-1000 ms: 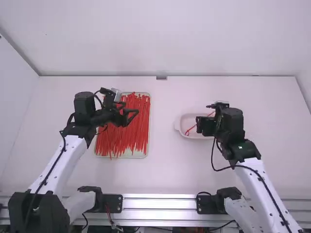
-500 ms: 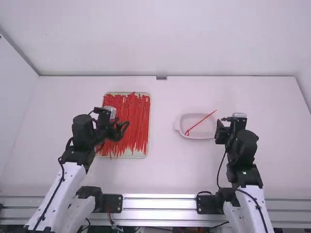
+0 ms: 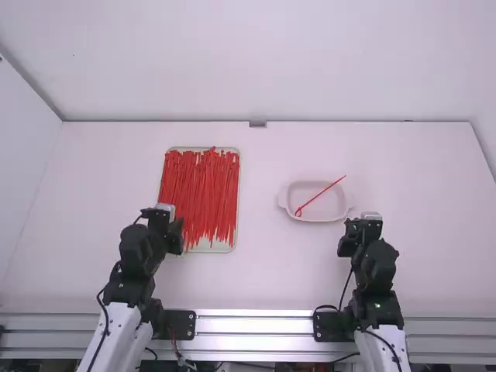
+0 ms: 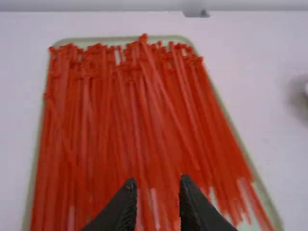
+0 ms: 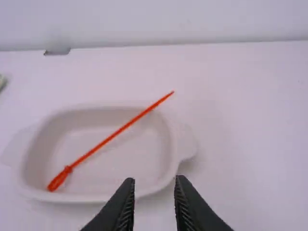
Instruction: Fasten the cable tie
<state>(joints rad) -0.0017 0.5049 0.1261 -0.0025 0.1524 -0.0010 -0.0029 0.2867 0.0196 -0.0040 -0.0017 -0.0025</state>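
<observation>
Scene: I am looking down on a white bench (image 3: 403, 163) with both arms sitting low near their bases.
Left pincer (image 4: 156, 185): It is hanging released and empty, its fingers a little apart, above the near ends of the loose ties. From the high view I am seeing the pincer (image 3: 172, 231) by the tray's near left corner.
Right pincer (image 5: 153, 185): It is also released, its fingers slightly parted and gripping nothing. It is hovering just short of the dish's near rim. In the high view it (image 3: 361, 229) is sitting near the dish, on the side toward the arm's base.
Cable tie (image 5: 108, 139): A single red tie is lying slantwise in the dish, touched by neither pincer. One end is showing a small loop on the dish floor, and the thin tail is jutting out past the far rim. I am finding the same tie (image 3: 318, 194) on the right half of the bench.
Dish (image 5: 183, 144): A shallow white dish with small side handles is resting on the bench (image 3: 288, 203).
Tray (image 4: 255, 173): A pale green tray is lying on the left half of the bench, well apart from the dish.
Loose red cable ties (image 3: 200, 198): They are lying side by side and filling the tray, running lengthwise away from the arm.
</observation>
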